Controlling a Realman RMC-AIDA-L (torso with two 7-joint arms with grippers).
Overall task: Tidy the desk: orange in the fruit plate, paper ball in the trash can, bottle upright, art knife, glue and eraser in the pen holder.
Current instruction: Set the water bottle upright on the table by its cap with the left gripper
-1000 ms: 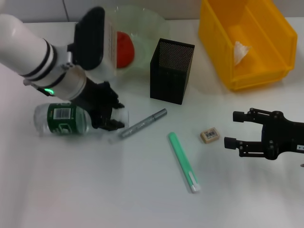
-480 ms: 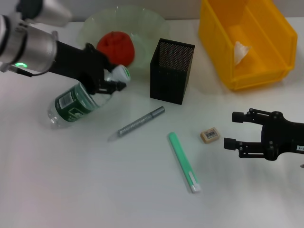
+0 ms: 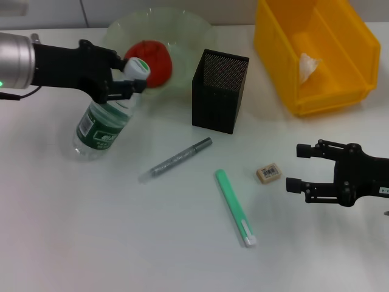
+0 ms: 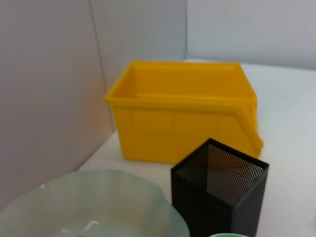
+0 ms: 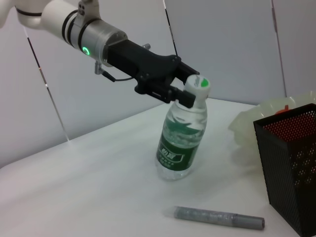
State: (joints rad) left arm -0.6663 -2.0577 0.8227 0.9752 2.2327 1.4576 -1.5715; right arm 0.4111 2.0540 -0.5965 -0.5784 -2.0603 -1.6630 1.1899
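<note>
Gripping the neck of the bottle point(image 3: 104, 125) just under its white cap, the left claw point(image 3: 124, 85) is clenched on it at the left side of the counter point(image 3: 121, 243). A second ago the bottle lay flat on its side near the front left; half a second ago it was lifted at a steep slant; now it stands nearly upright, leaning slightly, with its base on the counter and its cap close in front of the fruit plate point(image 3: 182, 27). The right wrist view shows the same: the bottle point(image 5: 181, 140) rests on its base while the black claw point(image 5: 177, 89) pinches the neck.

The orange point(image 3: 150, 61) sits in the pale-green plate, as before. The paper ball point(image 3: 308, 66) lies inside the yellow trash can point(image 3: 352, 42), also unchanged. The black mesh pen holder point(image 3: 219, 91) stands between plate and trash can.

On the counter in front of the pen holder lie a grey pen-like stick point(image 3: 176, 159), a green stick with a white end point(image 3: 235, 207), and the eraser point(image 3: 268, 173), all where they were earlier and apart from each other.

The right claw point(image 3: 299, 166) hovers released, fingers spread, just beside the eraser on the right; it has not moved.
</note>
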